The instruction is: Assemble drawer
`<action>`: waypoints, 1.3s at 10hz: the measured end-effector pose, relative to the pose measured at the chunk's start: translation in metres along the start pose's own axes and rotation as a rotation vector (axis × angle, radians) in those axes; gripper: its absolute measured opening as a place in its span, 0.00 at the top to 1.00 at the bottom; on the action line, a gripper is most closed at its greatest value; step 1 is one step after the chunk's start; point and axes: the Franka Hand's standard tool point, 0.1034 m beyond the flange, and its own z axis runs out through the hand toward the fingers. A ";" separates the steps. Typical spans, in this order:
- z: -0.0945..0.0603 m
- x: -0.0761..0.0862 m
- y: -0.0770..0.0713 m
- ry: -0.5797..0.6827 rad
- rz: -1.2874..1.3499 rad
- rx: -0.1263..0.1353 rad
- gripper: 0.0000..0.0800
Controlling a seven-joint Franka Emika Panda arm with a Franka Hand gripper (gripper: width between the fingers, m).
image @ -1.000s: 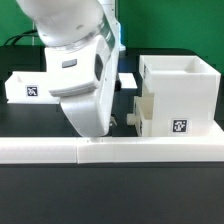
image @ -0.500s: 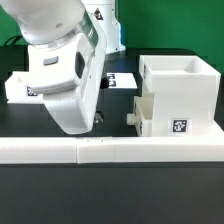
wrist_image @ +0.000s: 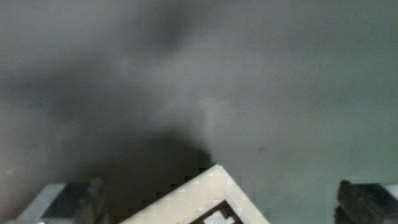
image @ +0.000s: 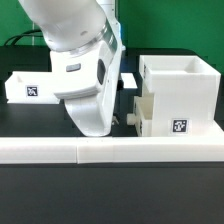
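Note:
The tall white drawer case (image: 182, 92) stands at the exterior view's right with a tag on its front. A small tray (image: 146, 113) sits partly in its lower side, its knob (image: 129, 117) pointing left. The second tray (image: 27, 87), tagged, lies at the far left. My arm's hand (image: 92, 105) hangs over the table between them, and the exterior view hides all but the tips of its fingers. In the wrist view my gripper (wrist_image: 217, 203) is open, its fingers (wrist_image: 63, 205) wide apart over the dark table. A white tagged corner (wrist_image: 210, 198) lies between them; I cannot tell which part it belongs to.
A long low white rail (image: 150, 150) runs across the front of the table. The marker board (image: 129, 79) lies flat behind the arm, mostly hidden. Cables and a green backdrop are at the far left.
The arm swung toward the exterior view's left half a second ago and has come back right, close to where it was a second ago. The drawer parts have not moved.

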 end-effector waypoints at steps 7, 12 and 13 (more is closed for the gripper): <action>0.000 0.015 0.001 -0.028 0.072 -0.011 0.19; -0.030 -0.038 0.018 0.001 -0.062 -0.055 0.19; -0.043 -0.045 0.018 0.004 -0.068 -0.080 0.19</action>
